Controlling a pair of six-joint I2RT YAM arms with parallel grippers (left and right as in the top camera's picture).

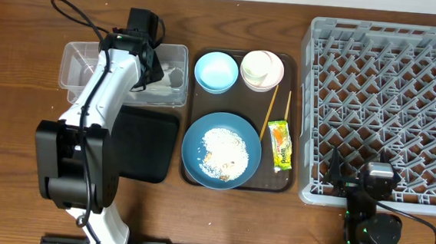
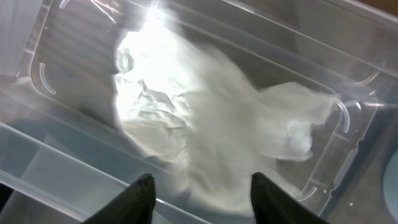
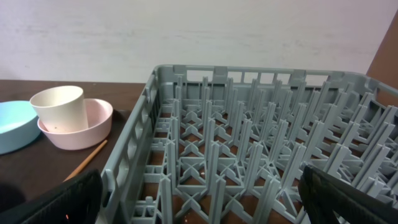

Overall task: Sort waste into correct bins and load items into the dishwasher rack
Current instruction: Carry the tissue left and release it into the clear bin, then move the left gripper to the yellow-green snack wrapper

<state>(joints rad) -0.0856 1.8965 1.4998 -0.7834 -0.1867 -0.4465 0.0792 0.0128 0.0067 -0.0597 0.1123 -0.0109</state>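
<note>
Bearing unreadable print, the snack wrapper (image 1: 280,144) lies on the brown tray (image 1: 275,181).

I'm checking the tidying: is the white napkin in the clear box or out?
In. The napkin is inside the clear box, walls around it, below the open left gripper.

White crumpled napkin (image 2: 205,137) ahead of black left jaws, in clear tub (image 2: 68,74). Grey lattice rack (image 3: 249,162) ahead of black right jaws. To their left: cream-white cup (image 3: 59,107), pale pink bowl (image 3: 87,135), light-blue bowl (image 3: 11,127). Dark-blue plate (image 1: 193,147) speckled with white rice (image 1: 223,152). Yellow-green wrapper (image 1: 279,144). Brown wood-grain surface (image 1: 25,24).
</note>
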